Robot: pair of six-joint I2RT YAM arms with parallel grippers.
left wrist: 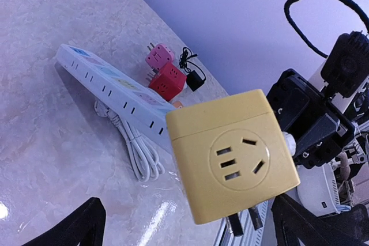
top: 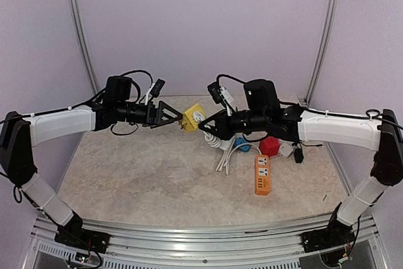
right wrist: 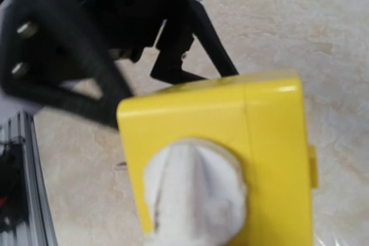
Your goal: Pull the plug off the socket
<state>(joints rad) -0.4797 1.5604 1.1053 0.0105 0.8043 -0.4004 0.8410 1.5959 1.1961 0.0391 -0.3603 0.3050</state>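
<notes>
Top external: yellow socket cube (top: 192, 120) midair over worktop (top: 126, 168) far edge, white plug (top: 199, 116) seated; right hand (top: 204, 125) pinched on plug; left hand (top: 178, 118) spread wide. Clamp cube squarely, pull straight along pins.

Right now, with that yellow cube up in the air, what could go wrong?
The left gripper has its jaws open beside the yellow cube socket, so only the white plug, pinched by the right gripper, carries it. It may slip off and drop onto the table.
</notes>
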